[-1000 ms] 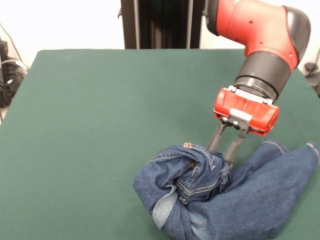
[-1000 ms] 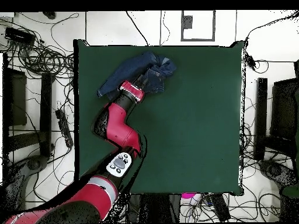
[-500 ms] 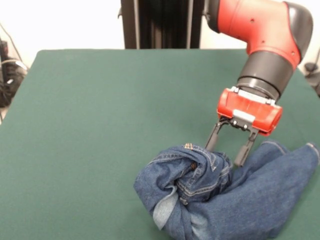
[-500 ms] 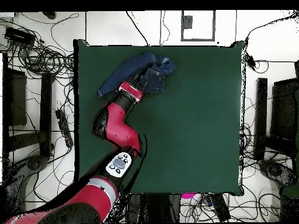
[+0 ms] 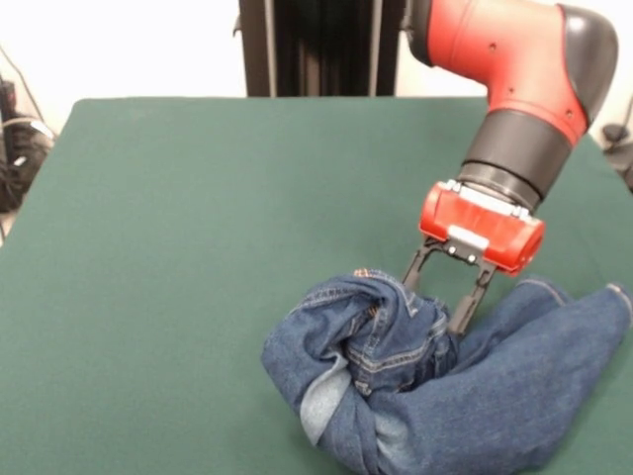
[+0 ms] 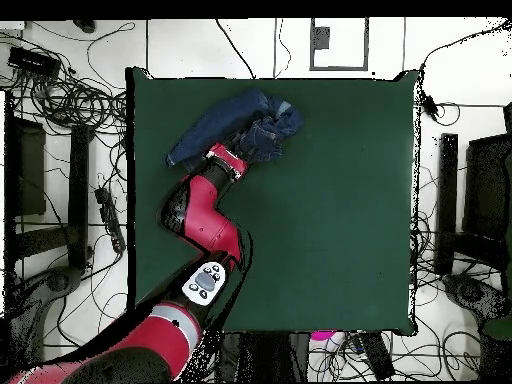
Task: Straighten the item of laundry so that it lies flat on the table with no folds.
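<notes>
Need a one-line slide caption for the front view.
Sawyer's open tool straddles the bunched waistband of crumpled jeans on the green table.

A dark green table (image 5: 198,228) carries 1 crumpled pair of blue jeans (image 5: 465,396) near its edge

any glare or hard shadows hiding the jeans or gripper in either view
Front view: even, soft light with no glare; the jeans show their seams clearly, the open gripper casts only a faint shadow on the table, and the bright wall behind is washed out. Overhead view: flat light, and the red gripper is in plain view, but the jeans' folds are hard to read.
</notes>
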`<act>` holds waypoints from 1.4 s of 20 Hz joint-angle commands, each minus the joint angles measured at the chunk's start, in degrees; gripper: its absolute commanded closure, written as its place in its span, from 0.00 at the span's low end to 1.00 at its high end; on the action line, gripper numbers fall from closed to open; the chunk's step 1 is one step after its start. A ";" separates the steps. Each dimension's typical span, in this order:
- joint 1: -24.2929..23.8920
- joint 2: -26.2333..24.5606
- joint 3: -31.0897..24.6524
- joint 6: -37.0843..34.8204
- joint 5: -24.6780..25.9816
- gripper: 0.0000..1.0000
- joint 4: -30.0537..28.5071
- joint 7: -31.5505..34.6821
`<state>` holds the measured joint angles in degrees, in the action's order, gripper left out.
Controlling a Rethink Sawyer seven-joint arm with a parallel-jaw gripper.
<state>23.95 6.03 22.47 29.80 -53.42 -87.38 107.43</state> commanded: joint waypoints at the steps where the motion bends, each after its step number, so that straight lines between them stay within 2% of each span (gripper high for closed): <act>1: -1.27 -5.97 -5.20 -17.07 -0.22 0.00 1.06 0.46; 5: -0.04 -6.68 -3.63 -17.59 -0.21 0.00 1.23 0.72; 6: 0.08 -6.75 -3.37 -17.71 0.38 1.00 1.34 1.75; 9: 1.24 -7.10 -2.73 -15.56 -0.89 1.00 0.92 2.37; 13: 2.91 -7.67 -0.92 -16.57 -2.46 1.00 0.98 2.20; 15: 5.44 -7.93 1.86 -21.38 -5.96 1.00 0.50 1.77; 17: 7.78 -8.87 6.68 -34.20 -6.03 1.00 1.58 4.79; 19: 9.18 -8.55 12.51 -51.23 0.14 1.00 3.57 11.73; 21: 8.26 -4.65 13.67 -66.48 7.47 1.00 3.72 15.84; 23: 7.67 -0.90 14.15 -77.09 11.90 1.00 2.94 17.45; 25: 7.37 2.02 14.06 -82.38 14.24 1.00 1.93 17.33; 28: 7.11 4.57 13.82 -85.88 15.99 1.00 0.30 17.23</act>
<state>30.18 7.80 39.28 -32.38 -43.21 -84.95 107.43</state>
